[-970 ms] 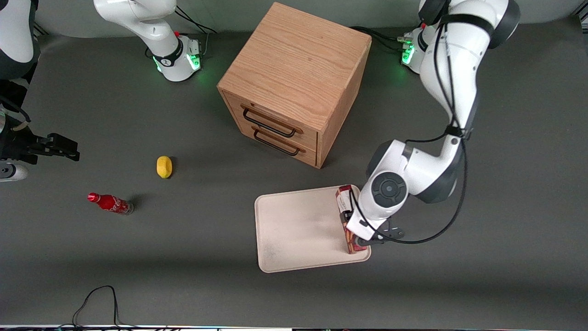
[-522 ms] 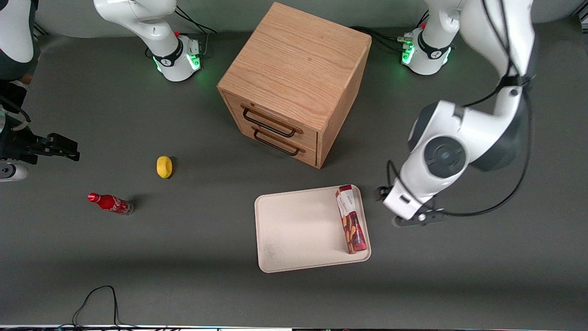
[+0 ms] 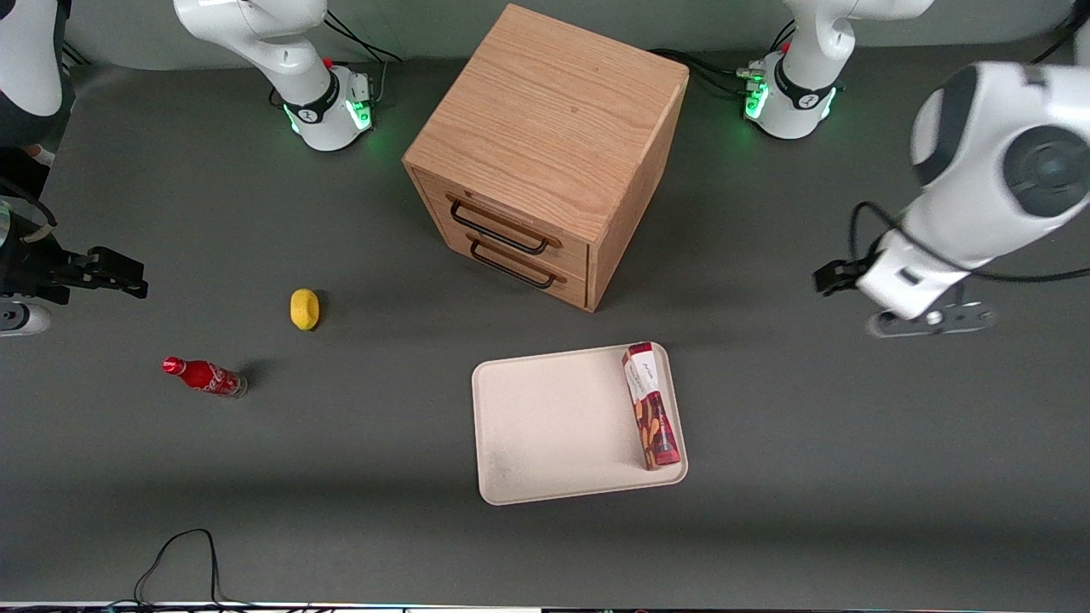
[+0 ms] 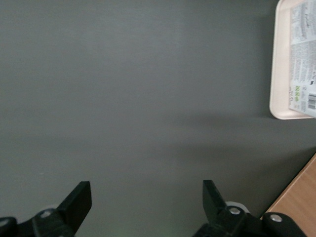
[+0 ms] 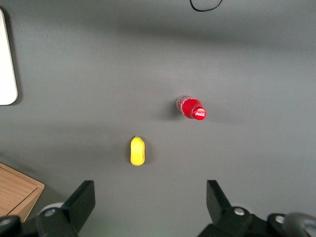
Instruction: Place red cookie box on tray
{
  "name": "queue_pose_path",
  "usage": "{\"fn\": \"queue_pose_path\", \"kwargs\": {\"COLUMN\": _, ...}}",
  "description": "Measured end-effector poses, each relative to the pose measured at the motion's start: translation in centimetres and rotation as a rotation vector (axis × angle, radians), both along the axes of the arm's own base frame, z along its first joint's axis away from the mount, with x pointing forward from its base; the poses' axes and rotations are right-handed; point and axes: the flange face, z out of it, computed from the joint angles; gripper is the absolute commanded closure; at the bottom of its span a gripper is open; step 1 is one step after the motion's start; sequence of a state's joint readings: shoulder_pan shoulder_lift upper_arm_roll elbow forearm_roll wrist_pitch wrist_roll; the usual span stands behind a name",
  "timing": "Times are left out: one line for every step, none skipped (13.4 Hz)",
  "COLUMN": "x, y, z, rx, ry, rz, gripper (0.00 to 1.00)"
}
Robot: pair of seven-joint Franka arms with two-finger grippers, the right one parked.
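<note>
The red cookie box [image 3: 651, 407] lies flat on the tray [image 3: 545, 426], along the tray's edge toward the working arm's end of the table. Its white end points at the cabinet and its red end toward the front camera. My left gripper [image 3: 896, 285] hangs high over bare table, well away from the tray toward the working arm's end. In the left wrist view the gripper [image 4: 147, 197] is open with nothing between its fingers, and a corner of the tray [image 4: 277, 64] with the box's white printed end [image 4: 303, 49] shows at the frame's edge.
A wooden two-drawer cabinet [image 3: 545, 145] stands farther from the front camera than the tray; its corner [image 4: 296, 207] shows in the left wrist view. A yellow object [image 3: 304, 308] and a small red cola bottle [image 3: 204, 375] lie toward the parked arm's end.
My left gripper has let go of the red cookie box, risen and swung away toward the working arm's end. The box has stayed on the tray.
</note>
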State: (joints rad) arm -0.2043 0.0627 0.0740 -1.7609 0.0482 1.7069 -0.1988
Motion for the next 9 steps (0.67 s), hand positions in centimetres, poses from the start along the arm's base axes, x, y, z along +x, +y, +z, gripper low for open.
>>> {"fn": "queue_pose_path", "kwargs": {"x": -0.4, "y": 1.9, "z": 1.3, "rx": -0.004, "ry": 0.006, "rz": 0.012, "gripper": 0.0}}
{"fn": "queue_pose_path", "kwargs": {"x": -0.7, "y": 3.3, "z": 2.5, "rx": -0.005, "ry": 0.01, "rz": 0.028, "gripper": 0.0}}
{"fn": "queue_pose_path", "kwargs": {"x": -0.6, "y": 4.6, "z": 3.7, "rx": -0.007, "ry": 0.012, "rz": 0.035, "gripper": 0.0}}
{"fn": "queue_pose_path", "kwargs": {"x": -0.6, "y": 5.7, "z": 4.6, "rx": -0.01, "ry": 0.016, "rz": 0.032, "gripper": 0.0}}
{"fn": "queue_pose_path", "kwargs": {"x": -0.6, "y": 6.8, "z": 5.2, "rx": -0.013, "ry": 0.017, "rz": 0.02, "gripper": 0.0}}
{"fn": "queue_pose_path", "kwargs": {"x": -0.6, "y": 7.6, "z": 5.4, "rx": -0.01, "ry": 0.013, "rz": 0.015, "gripper": 0.0}}
{"fn": "queue_pose_path", "kwargs": {"x": -0.5, "y": 8.1, "z": 5.5, "rx": 0.002, "ry": 0.012, "rz": 0.017, "gripper": 0.0}}
{"fn": "queue_pose_path", "kwargs": {"x": -0.4, "y": 8.2, "z": 5.4, "rx": 0.007, "ry": 0.013, "rz": 0.016, "gripper": 0.0}}
{"fn": "queue_pose_path", "kwargs": {"x": -0.4, "y": 8.0, "z": 5.5, "rx": 0.008, "ry": 0.012, "rz": 0.012, "gripper": 0.0}}
